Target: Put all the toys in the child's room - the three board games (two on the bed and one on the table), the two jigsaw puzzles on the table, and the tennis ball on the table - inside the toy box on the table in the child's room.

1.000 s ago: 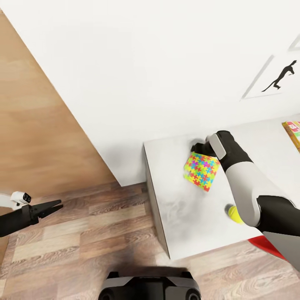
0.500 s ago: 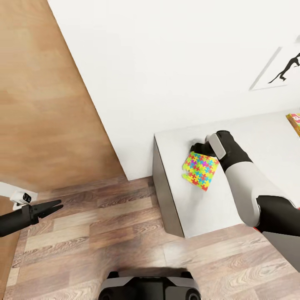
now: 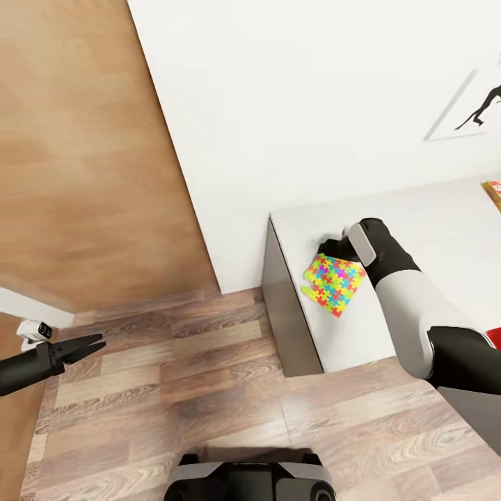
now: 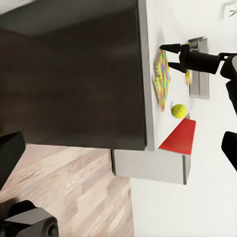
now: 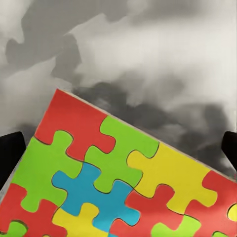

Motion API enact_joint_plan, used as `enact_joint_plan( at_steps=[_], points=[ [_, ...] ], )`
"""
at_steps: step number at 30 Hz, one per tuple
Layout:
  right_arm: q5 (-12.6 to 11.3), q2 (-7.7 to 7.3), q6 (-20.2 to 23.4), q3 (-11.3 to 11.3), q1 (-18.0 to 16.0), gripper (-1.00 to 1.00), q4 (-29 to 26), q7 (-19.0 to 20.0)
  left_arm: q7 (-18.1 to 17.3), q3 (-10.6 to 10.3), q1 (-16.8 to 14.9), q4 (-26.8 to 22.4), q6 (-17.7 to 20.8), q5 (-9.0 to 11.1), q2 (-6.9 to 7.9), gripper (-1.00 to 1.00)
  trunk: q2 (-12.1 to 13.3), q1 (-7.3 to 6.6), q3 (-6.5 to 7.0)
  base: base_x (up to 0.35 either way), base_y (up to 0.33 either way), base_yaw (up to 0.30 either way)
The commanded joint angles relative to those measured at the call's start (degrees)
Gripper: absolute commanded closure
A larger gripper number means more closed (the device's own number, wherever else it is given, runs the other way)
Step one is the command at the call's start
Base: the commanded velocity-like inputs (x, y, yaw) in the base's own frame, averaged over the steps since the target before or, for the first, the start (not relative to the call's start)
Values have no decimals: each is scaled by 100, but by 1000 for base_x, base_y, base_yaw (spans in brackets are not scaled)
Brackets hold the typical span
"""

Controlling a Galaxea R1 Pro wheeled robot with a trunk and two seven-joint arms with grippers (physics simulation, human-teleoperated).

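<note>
A jigsaw puzzle [image 3: 334, 285] [image 4: 163, 79] [image 5: 113, 177] with bright interlocking pieces is held in my right gripper over the pale table [image 3: 431, 229], close to its left end. My right gripper [image 3: 328, 247] [image 4: 163, 51] [image 5: 118, 150] points down at the puzzle's far edge. Its fingertips [image 5: 10, 158] stand wide apart at the sides of the right wrist view, with the puzzle gripped between them. My left gripper [image 3: 103, 341] hangs open over the floor, far left. The left wrist view shows the tennis ball [image 4: 179, 110] further along the table and a grey bin [image 4: 199, 69], seemingly the toy box. An orange-yellow board game [image 3: 493, 192] peeks in at the right.
A wooden panel [image 3: 90, 174] and a white wall [image 3: 292, 104] close off the left and back. Wood floor [image 3: 174, 390] lies open in front of the table's dark end face [image 4: 74, 84]. A red-topped grey block [image 4: 178, 137] [image 3: 495, 338] stands at the table's front.
The head view has swung, so the table sits further right and the tennis ball has left it. The puzzle stayed in my right gripper and is now held nearer the table's left end.
</note>
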Motion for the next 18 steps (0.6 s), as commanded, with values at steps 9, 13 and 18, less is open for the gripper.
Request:
enact_joint_plan(
  at_steps=[9, 13, 18],
  points=[
    [-259, 20, -13, -20, 0, -100, 154, -42, -24, 0, -5, 3, 20, -4, 1, -100, -7, 4, -8, -60, 110, 0],
    [-259, 17, -13, -17, 0, -100, 154, -42, -24, 0, -5, 3, 20, -3, 1, -100, -7, 4, -8, -48, 139, 0],
    [-259, 8, -13, -16, 0, -100, 154, -42, -24, 0, -5, 3, 20, -3, 1, -100, -7, 4, -8, -9, 108, 0]
  ],
)
